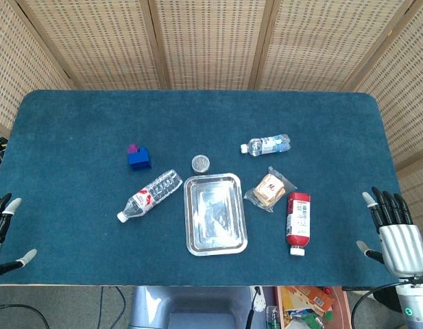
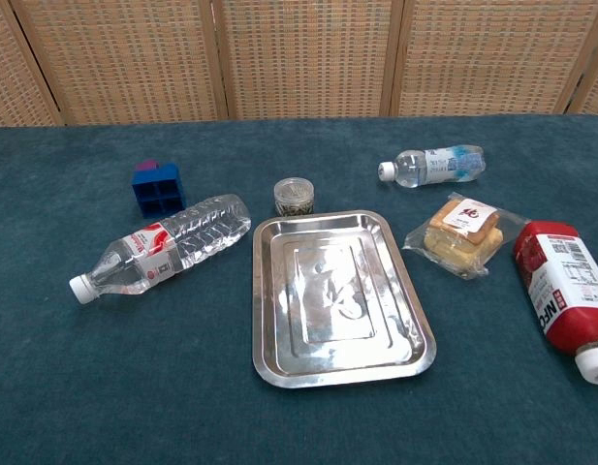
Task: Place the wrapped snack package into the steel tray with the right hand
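Note:
The wrapped snack package (image 1: 269, 190) (image 2: 462, 234), a pale cake in clear wrap with a white label with red writing, lies on the blue cloth just right of the steel tray (image 1: 214, 240) (image 2: 337, 363), which holds nothing. My right hand (image 1: 394, 233) hovers at the table's front right corner, fingers spread, holding nothing, well right of the package. My left hand (image 1: 2, 229) shows at the left edge of the head view, fingers apart and empty. Neither hand appears in the chest view.
A red sauce bottle (image 1: 298, 222) (image 2: 564, 294) lies right of the package. A small water bottle (image 1: 266, 145) (image 2: 433, 165) lies behind it. A larger water bottle (image 1: 149, 195) (image 2: 163, 246) and a blue block (image 1: 138, 157) (image 2: 156, 186) sit left of the tray, a small round tin just behind it.

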